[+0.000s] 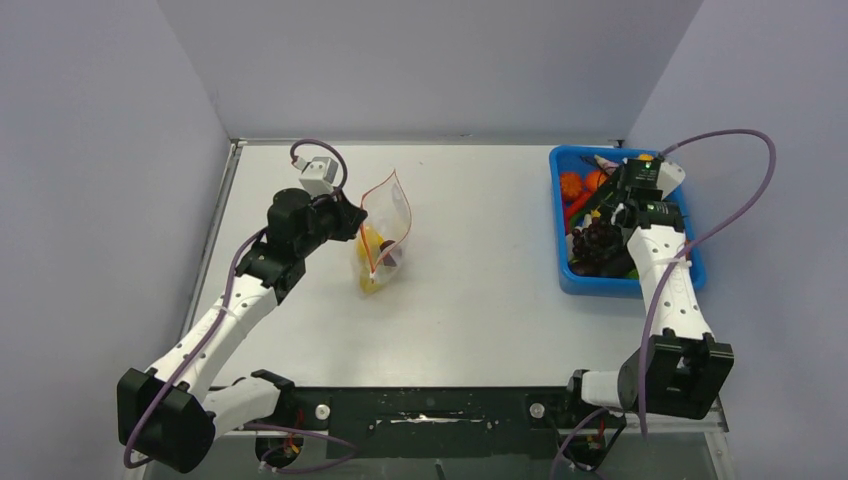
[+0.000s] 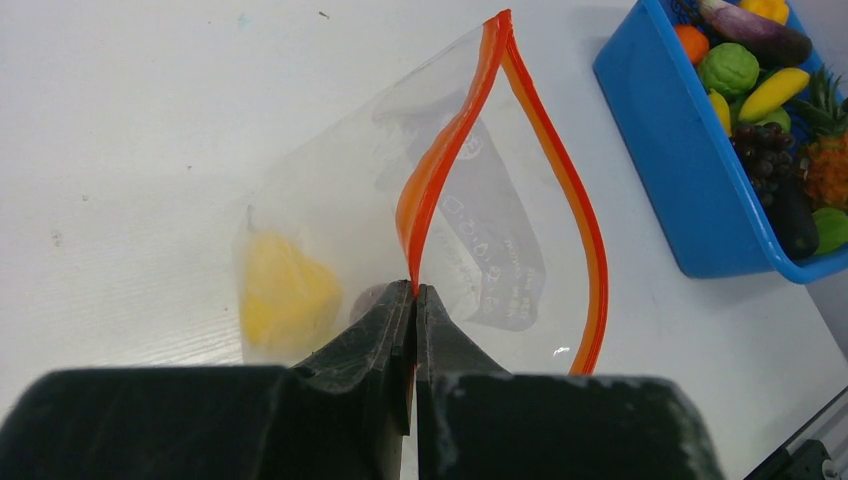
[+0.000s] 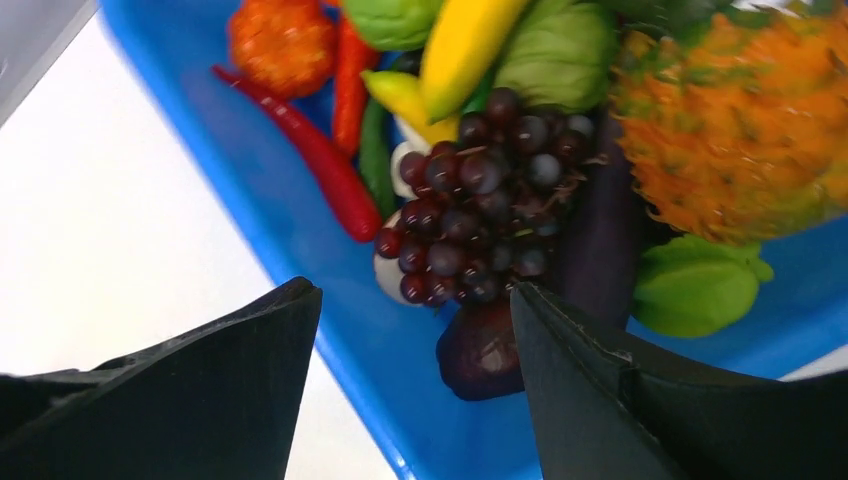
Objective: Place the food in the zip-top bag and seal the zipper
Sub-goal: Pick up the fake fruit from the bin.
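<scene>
You are working on a white table, and the blue bin is sitting at its far right side; all positions below are referenced to that bin. Your right gripper is hovering directly over the bin with its jaws spread wide apart, and the purple grapes are showing in the gap between them. Your left gripper is working well to the left of the bin, with its jaws pressed together and pinching the zipper partway along one side of the bag's mouth. The zip-top bag is standing lifted on the table, well apart from the bin on its left, and its mouth is gaping, the two red strips bowing away from each other. Inside the bin, the orange pineapple is lying just beside the grapes, the yellow banana is resting above them and a green round piece is sitting under the pineapple. Away from the bin, a yellow piece and a dark purple piece are lying inside the bag; their exact kind is blurring out.
</scene>
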Available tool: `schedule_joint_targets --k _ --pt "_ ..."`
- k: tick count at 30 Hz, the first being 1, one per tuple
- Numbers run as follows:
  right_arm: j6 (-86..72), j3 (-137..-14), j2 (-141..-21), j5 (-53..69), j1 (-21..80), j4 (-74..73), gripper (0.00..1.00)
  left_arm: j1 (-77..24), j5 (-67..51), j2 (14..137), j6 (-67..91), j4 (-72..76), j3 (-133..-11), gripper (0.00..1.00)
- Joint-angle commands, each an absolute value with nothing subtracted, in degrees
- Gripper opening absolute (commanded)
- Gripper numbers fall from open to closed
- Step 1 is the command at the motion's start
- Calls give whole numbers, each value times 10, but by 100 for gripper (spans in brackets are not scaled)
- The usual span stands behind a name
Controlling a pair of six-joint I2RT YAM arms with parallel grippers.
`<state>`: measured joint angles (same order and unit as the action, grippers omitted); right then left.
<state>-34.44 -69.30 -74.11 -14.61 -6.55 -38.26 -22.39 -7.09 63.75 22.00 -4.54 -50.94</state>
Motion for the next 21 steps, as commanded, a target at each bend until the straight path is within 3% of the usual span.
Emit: schedule_joint_targets --k 1,12,21 --pt "-483 -746 -782 -242 -86 -417 71 -222 -79 620 213 -24 -512 0" --pt "-621 -820 -840 -382 -120 -495 67 -222 -88 620 220 -15 -508 0" --pt "-576 -812 -847 -436 -144 -485 76 -222 -85 628 222 -15 -509 0"
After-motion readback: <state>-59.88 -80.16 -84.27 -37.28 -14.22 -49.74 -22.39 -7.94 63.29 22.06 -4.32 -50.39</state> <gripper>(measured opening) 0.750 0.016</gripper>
